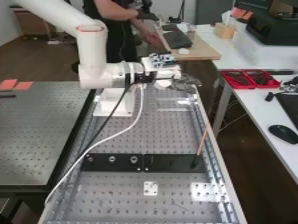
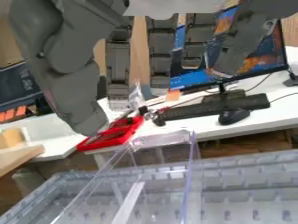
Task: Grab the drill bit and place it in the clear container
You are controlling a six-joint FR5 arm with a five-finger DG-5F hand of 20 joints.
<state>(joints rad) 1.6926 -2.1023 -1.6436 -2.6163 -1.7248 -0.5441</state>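
Perforated bench (image 1: 123, 192); arm (image 1: 93, 50) outstretched above, fingers (image 1: 188, 82) relaxed, apart, near clear container (image 2: 189, 170).

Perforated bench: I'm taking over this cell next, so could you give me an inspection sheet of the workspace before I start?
Surface: perforated bench carries black plates, some round fittings and a small white plate.
Job's things: clear container on the bench; its contents cannot be told.
Clutter: thin orange stick standing at a tilt near the bench's edge.
Hand: the hand hangs above the bench's far end, fingers extended.
Cables: white cable and black cable droop from the arm.
Surroundings: side table with red trays and mouse.
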